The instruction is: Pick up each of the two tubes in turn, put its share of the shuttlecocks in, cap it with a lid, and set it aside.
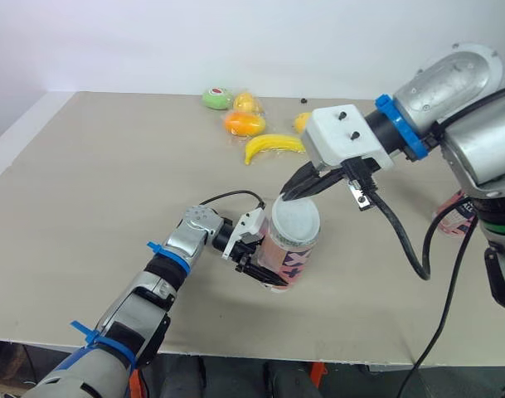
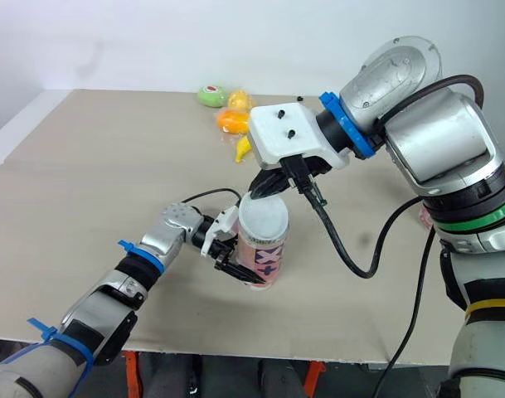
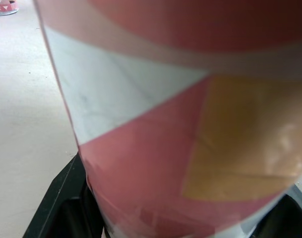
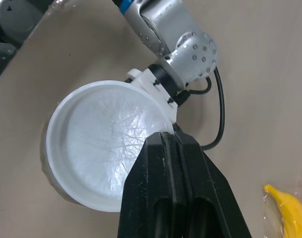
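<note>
Slanting right arm (image 1: 439,112) onto tube's (image 1: 287,261) lid (image 1: 295,218)

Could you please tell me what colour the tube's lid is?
The lid is white, clearest in the right wrist view.

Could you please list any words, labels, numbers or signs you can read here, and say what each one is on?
Tube in the left gripper: dark cross and plus shapes on its pink wrap; no readable words.
Second tube behind the right arm: dark print, too small to read.
No other text is legible.
</note>
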Motion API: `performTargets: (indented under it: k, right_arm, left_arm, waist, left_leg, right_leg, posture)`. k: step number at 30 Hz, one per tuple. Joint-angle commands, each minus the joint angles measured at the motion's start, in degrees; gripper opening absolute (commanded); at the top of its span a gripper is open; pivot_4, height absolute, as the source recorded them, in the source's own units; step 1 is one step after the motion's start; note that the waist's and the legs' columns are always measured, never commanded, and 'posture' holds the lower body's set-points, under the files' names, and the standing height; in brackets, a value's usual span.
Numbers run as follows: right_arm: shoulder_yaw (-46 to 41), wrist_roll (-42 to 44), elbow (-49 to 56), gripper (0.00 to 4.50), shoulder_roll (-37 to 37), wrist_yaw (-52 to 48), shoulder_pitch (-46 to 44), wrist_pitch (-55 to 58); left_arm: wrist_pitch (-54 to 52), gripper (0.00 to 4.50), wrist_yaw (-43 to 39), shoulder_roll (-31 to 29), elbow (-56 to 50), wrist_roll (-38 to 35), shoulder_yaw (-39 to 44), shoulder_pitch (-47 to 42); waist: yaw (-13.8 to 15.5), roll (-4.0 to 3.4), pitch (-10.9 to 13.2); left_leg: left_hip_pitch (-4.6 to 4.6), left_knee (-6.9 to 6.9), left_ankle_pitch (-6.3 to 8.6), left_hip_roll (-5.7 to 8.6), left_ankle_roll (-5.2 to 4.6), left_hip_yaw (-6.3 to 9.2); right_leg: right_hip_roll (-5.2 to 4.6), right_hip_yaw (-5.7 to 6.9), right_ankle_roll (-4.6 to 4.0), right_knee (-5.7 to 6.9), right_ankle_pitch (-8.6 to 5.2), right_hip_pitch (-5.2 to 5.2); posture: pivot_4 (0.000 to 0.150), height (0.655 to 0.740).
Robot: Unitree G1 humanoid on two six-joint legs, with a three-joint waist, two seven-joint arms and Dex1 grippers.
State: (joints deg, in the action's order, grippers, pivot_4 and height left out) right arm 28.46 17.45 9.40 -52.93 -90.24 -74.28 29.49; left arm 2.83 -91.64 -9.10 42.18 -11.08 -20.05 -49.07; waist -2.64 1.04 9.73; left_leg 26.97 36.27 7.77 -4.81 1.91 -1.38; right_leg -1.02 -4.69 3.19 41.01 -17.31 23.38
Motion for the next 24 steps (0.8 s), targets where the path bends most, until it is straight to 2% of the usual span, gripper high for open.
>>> performTargets:
  k: [1, 10, 17, 24]
  right_arm:
    - [0.25, 1.84, 2.62, 0.11, -1.66, -2.26, -0.19, -0.02]
    - [2.9, -1.2, 2.11, 0.11, -1.63, -2.26, 1.93, -2.55]
    - [4.13, -9.26, 0.6, 0.11, -2.27, -2.26, 2.51, -10.52]
    - [2.05, -7.26, -0.42, 0.11, -2.14, -2.26, -0.14, -10.89]
  left_arm:
    - [-0.02, 2.94, 0.0, -0.82, 2.6, 3.14, -1.19, 0.69]
    - [-0.1, 2.94, 0.08, -1.33, 2.09, 3.19, -0.87, 1.38]
    - [-0.37, 2.94, 0.27, -1.57, 1.77, 3.22, -0.74, 1.69]
    - [-0.12, 2.94, 0.3, -1.46, 2.39, 3.31, -0.68, 1.42]
  waist:
    - [0.02, 0.0, 0.0]
    - [0.08, 0.0, 0.0]
    - [0.06, 0.0, -0.01]
    - [0.03, 0.0, -0.01]
  left_leg:
    - [0.0, 0.0, 0.0, 0.0, 0.0, 0.0]
    - [0.0, 0.0, 0.0, 0.02, 0.0, 0.0]
    - [-0.07, 0.01, 0.01, 0.01, 0.01, 0.0]
    - [-0.11, 0.06, -0.01, -0.01, 0.03, -0.02]
  right_leg:
    - [0.0, 0.0, 0.0, 0.0, 0.0, 0.0]
    - [-0.03, 0.01, 0.02, -0.01, -0.01, -0.02]
    - [-0.02, 0.01, 0.03, -0.01, -0.01, -0.07]
    - [-0.02, 0.01, 0.11, 0.0, 0.07, -0.05]
  posture:
    - [0.15, 0.6917]
    - [0.15, 0.6917]
    - [0.15, 0.6917]
    - [0.15, 0.6917]
